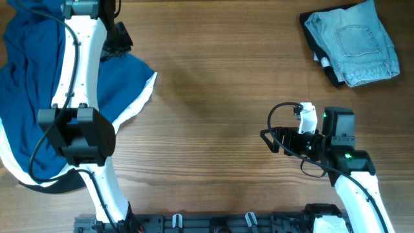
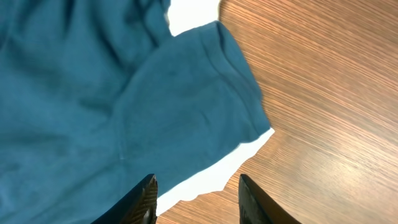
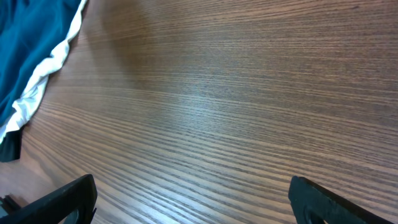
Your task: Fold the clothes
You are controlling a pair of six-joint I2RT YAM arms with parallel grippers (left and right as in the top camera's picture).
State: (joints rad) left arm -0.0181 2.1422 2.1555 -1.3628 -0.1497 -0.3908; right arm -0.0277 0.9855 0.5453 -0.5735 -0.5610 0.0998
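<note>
Presently, in the approach step, the left hand (image 2: 198, 202) and right hand (image 3: 193, 200) stand open and empty; next, probably, grip the blue garment (image 1: 132, 81) at its hem.

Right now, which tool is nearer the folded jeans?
Right. The right tool is over bare table, nearer the robot than the jeans; left tool is far across, over the blue shirt.

No text, label, brand or number is showing legibly on the blue garment (image 1: 26, 71) or the folded jeans (image 1: 361, 40).
</note>
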